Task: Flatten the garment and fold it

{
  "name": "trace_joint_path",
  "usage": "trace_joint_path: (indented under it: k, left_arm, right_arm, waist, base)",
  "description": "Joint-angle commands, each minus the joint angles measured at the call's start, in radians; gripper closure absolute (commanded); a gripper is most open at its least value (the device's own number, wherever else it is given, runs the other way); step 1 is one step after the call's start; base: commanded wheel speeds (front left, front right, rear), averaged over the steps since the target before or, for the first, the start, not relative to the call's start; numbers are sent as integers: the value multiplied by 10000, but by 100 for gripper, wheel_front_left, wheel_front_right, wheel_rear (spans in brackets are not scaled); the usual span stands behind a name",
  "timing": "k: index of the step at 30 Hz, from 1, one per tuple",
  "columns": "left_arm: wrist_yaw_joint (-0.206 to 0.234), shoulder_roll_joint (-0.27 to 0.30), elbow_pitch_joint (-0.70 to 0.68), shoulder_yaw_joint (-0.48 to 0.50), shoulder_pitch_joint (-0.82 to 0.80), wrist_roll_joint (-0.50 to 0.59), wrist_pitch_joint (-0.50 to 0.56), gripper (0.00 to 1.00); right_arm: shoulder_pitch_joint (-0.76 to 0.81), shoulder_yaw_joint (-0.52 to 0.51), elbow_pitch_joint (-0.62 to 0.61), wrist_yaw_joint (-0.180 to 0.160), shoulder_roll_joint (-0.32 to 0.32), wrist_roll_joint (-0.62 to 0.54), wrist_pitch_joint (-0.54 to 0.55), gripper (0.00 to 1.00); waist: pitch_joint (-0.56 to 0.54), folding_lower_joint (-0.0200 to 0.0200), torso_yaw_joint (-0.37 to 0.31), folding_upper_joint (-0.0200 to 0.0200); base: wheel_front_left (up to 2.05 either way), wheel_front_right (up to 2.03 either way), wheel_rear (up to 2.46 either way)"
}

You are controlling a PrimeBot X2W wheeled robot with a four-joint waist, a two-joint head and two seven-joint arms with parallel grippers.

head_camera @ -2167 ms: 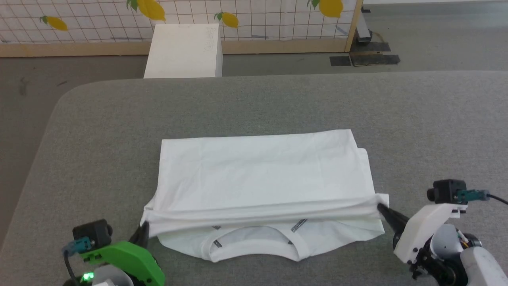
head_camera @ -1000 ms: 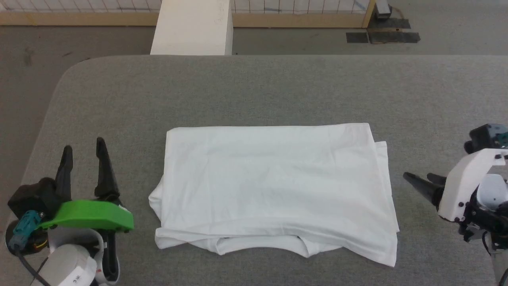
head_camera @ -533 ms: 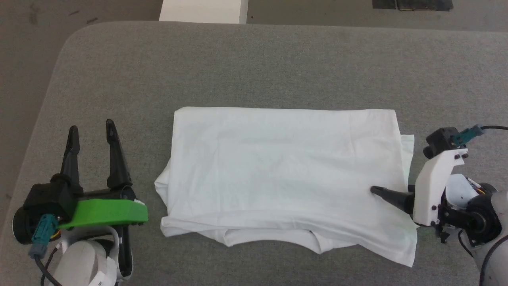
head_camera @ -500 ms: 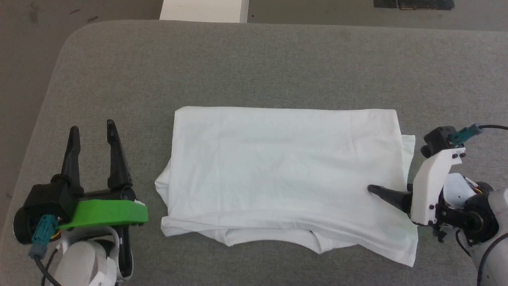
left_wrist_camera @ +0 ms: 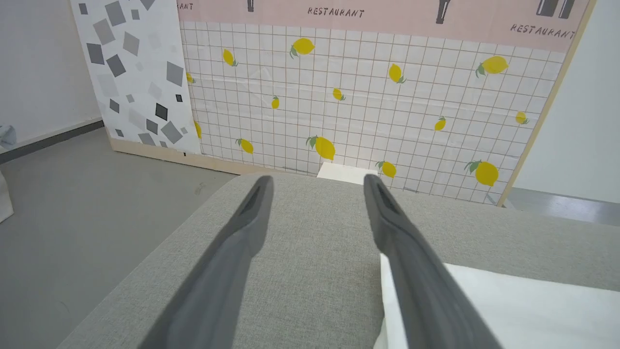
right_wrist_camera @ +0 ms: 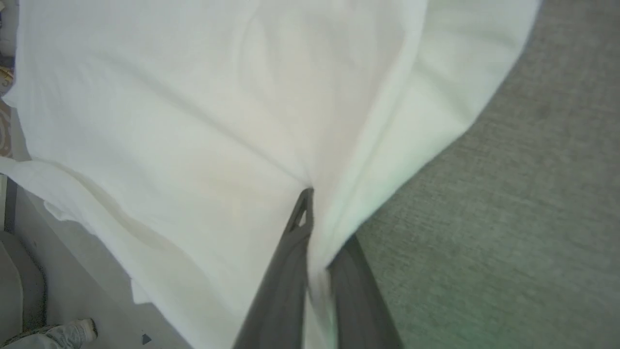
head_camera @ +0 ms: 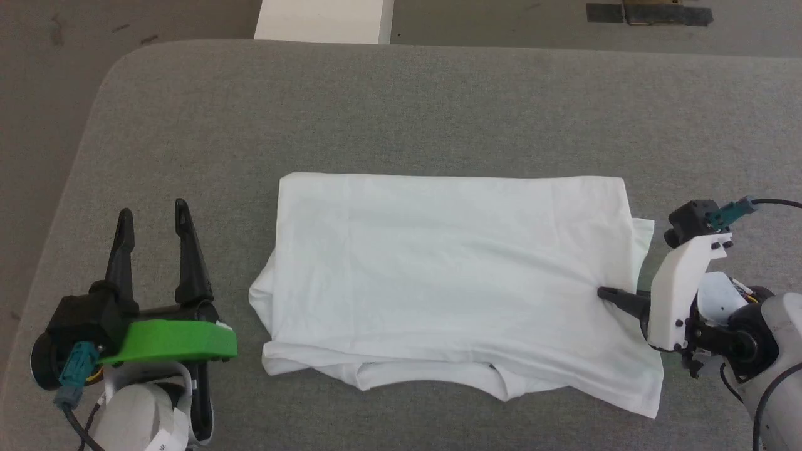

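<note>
One garment (head_camera: 451,275) is lying folded into a wide rectangle near the middle of the grey padded surface (head_camera: 401,106), with its long axis running left to right. Lower layers are protruding slightly along its near edge and at its right end.

Two grippers are being counted. The right gripper (head_camera: 604,293) is reaching in from the right, and its fingers (right_wrist_camera: 286,271) are being held closed on the garment's right short edge; in the right wrist view, white cloth is being drawn into a crease between them. The left gripper (head_camera: 153,216) is being held wide open with nothing between its fingers, which are pointing to the far side. It is standing near the garment's left edge but apart from it.

The right arm is therefore being judged the nearer one, already in contact. The free length of cloth is lying to the left of its fingers, so the coming move is being judged as a pull of the whole garment rightward, along the long axis.

One white box (head_camera: 322,19) is standing beyond the far edge, well apart.
</note>
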Motion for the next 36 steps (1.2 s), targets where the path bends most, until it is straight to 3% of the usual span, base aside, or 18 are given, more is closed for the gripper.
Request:
trace_joint_path:
  k: [1, 8, 13, 18, 25, 31, 36]
  left_arm:
    - [-90, -95, 61, 78, 159, 101, -45, 0]
    - [-346, -381, 202, 250, 317, 287, -45, 0]
    - [-524, -490, 281, 346, 408, 378, -45, 0]
    - [-634, -576, 375, 393, 530, 457, -45, 0]
    - [-769, -753, 535, 371, 739, 475, -45, 0]
    - [-808, -830, 575, 323, 1009, 526, -45, 0]
    - [-825, -867, 514, 316, 1183, 515, -45, 0]
  right_arm:
    - [110, -82, 289, -23, -166, 12, -52, 100]
    - [468, -926, 813, -23, -961, -110, -137, 100]
    - [575, -1835, 1307, -23, -1562, -1019, -159, 100]
    - [444, -2417, 1266, -23, -1513, -1948, -147, 100]
    - [624, -1985, -851, -23, -1484, -2888, 421, 100]
    - [929, -1220, -3316, -23, -1342, -2598, 1696, 100]
    - [877, -597, -4360, -23, -897, -2451, 2195, 100]
  waist:
    - [-96, 0, -68, 0]
    - [-328, 0, -176, 0]
    - [-456, 0, -241, 0]
    - [-632, 0, -336, 0]
    - [-1054, 0, -385, 0]
    - [-1381, 0, -423, 0]
    - [-1440, 0, -361, 0]
  base:
    - [0, 0, 0]
    - [0, 0, 0]
    - [0, 0, 0]
    - [0, 0, 0]
    - [0, 0, 0]
    - [0, 0, 0]
    - [0, 0, 0]
